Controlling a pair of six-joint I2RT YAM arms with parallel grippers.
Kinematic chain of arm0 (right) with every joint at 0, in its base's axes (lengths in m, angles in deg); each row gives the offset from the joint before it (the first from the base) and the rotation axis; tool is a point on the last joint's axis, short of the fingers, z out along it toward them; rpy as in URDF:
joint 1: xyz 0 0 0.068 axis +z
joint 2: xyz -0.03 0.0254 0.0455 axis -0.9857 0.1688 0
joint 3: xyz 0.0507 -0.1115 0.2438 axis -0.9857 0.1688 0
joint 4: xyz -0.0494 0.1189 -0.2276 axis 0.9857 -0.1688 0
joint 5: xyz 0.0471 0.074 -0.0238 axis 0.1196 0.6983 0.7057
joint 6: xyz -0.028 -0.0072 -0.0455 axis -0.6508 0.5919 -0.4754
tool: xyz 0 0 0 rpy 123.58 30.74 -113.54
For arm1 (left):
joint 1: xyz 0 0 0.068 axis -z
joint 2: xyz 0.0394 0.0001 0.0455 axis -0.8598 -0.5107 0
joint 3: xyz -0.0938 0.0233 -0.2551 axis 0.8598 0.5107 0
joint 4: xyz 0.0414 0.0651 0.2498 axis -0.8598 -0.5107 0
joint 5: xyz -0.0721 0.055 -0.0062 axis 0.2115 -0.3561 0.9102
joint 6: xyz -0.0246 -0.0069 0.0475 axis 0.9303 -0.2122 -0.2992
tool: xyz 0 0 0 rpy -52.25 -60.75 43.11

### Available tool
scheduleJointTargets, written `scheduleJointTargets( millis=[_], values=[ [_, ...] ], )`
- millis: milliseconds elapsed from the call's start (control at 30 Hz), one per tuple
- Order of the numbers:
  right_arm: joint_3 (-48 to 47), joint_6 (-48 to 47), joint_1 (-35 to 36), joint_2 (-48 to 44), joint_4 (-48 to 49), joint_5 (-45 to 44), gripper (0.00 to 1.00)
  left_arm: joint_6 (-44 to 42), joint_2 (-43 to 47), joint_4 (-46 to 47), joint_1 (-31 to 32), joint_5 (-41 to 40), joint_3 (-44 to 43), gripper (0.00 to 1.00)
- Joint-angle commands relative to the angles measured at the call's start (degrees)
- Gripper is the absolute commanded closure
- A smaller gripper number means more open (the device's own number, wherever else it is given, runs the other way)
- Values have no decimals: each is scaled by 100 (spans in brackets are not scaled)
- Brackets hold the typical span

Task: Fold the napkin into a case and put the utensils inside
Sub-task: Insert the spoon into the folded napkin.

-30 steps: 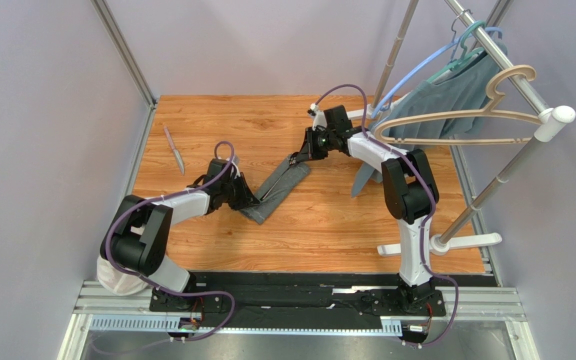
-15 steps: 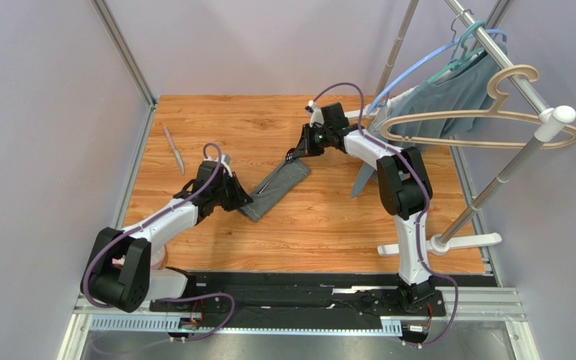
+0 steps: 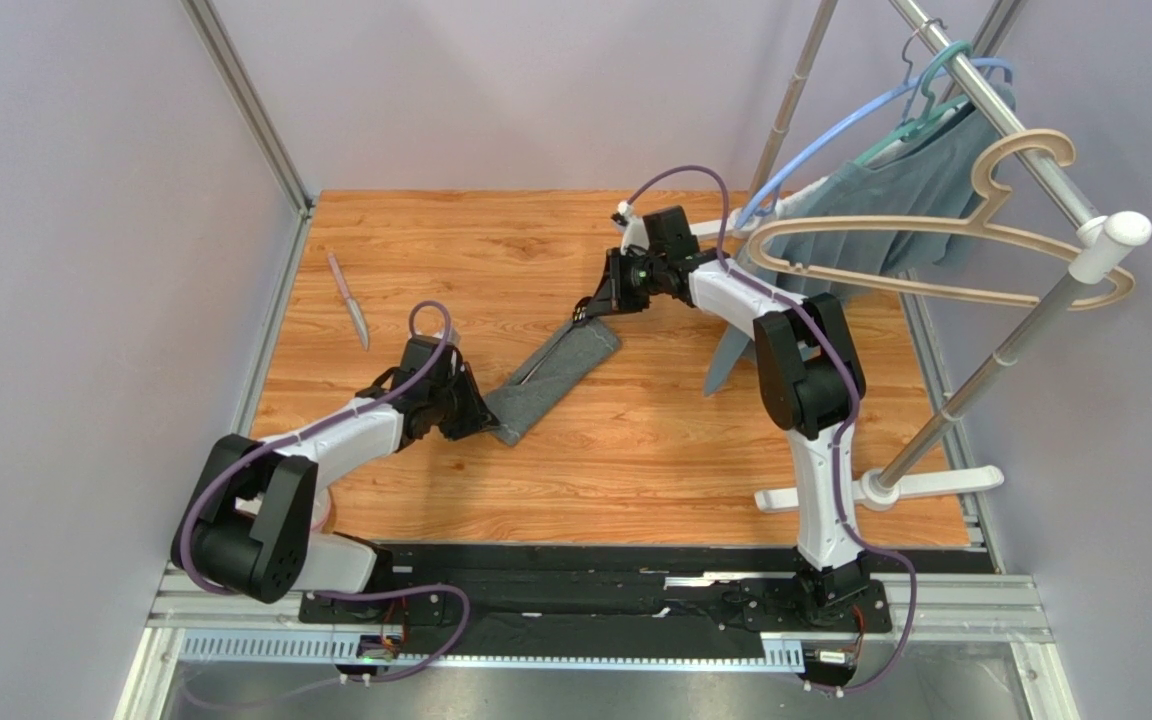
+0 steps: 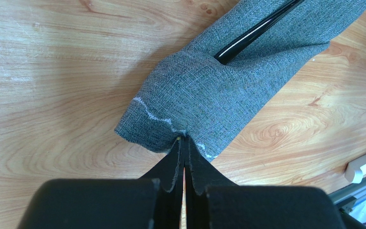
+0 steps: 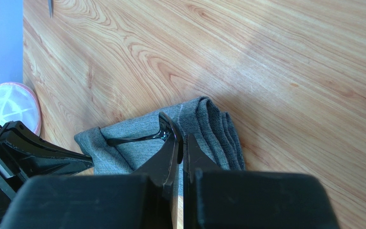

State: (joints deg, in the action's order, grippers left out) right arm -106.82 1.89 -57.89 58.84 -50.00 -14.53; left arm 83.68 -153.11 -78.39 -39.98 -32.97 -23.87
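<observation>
Farthest to the left, the knife [image 3: 348, 300] is seen lying alone on the wooden table [image 3: 642, 465], near its left edge and well apart from the cloth; next, the left gripper [image 3: 482, 416] is found low over the table at the near end of the case [image 3: 555, 375]; in the left wrist view its jaws are pressed together with no gap, and a small peak of the grey fabric's end edge, beside the pale stitching, is pinched between the fingertips [image 4: 189, 157]; the case is laid as a narrow folded strip on the table's middle, slanting from near-left to far-right; the spoon [image 4: 251, 36] is shown as a thin black handle emerging from a fold in the cloth and running along the strip toward its far end; there the right gripper [image 3: 587, 317] is met, its jaws drawn narrow, and the spoon's end appears to be clamped at the fingertips [image 5: 169, 136] just above the cloth; farther right, a teal-grey garment [image 3: 875, 195] is hung on a rack [image 3: 1120, 231] together with a beige hanger [image 3: 1030, 146].
</observation>
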Motion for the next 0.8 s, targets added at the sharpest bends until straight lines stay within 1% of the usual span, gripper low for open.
scheduleJointTargets(
  millis=[0, 167, 433, 533, 767],
  values=[
    [182, -221, -139, -332, 109, -1, 100, 30, -64, 87, -15, -68, 8, 100],
    [411, -318, -174, -481, 91, 8, 100, 13, -73, 114, -15, -15, -27, 100],
    [728, -177, -183, -841, 196, -10, 100, -31, -64, 131, -15, 117, -45, 100],
    [798, -186, -288, -929, 223, -10, 100, -49, -47, 149, -15, 169, -45, 100],
    [913, -440, -429, -973, 232, 218, 100, -102, 50, 202, -15, 354, -45, 100]
  ],
)
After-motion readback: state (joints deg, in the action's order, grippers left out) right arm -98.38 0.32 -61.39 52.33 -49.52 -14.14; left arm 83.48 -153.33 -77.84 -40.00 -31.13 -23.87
